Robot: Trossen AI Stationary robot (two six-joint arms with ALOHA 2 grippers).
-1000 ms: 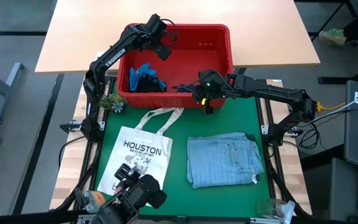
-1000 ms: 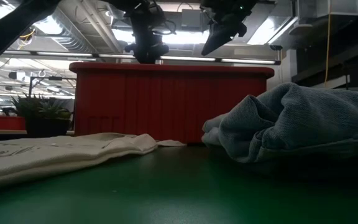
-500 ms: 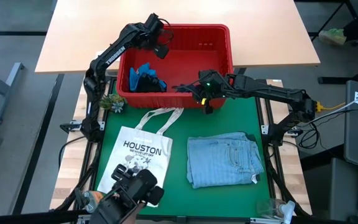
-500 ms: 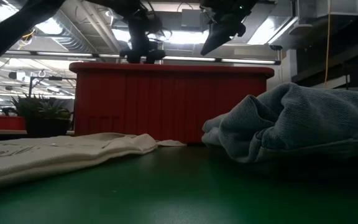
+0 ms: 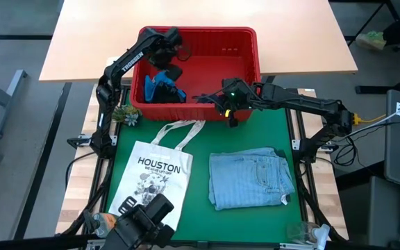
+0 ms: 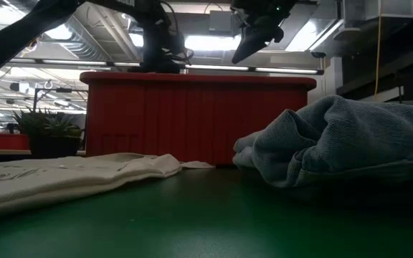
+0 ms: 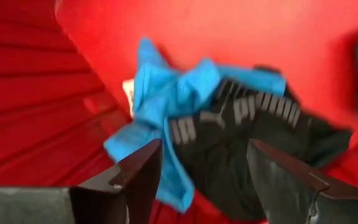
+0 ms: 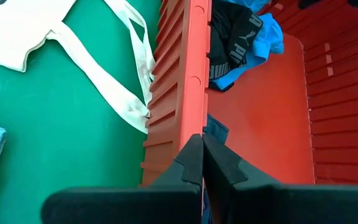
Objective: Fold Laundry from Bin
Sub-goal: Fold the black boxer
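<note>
We see jeans folded on counter; blue and black garments remain in bin. Left claw spread wide above them, empty; right claw clenched, empty, over bin rim.

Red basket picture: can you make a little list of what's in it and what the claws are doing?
bin: red bin at the table's far edge
inside: bright blue garment tangled with a dark garment
left claw: open, above that pile
right claw: shut, over the bin's near rim
on the mat: folded denim, white tote bag
</note>
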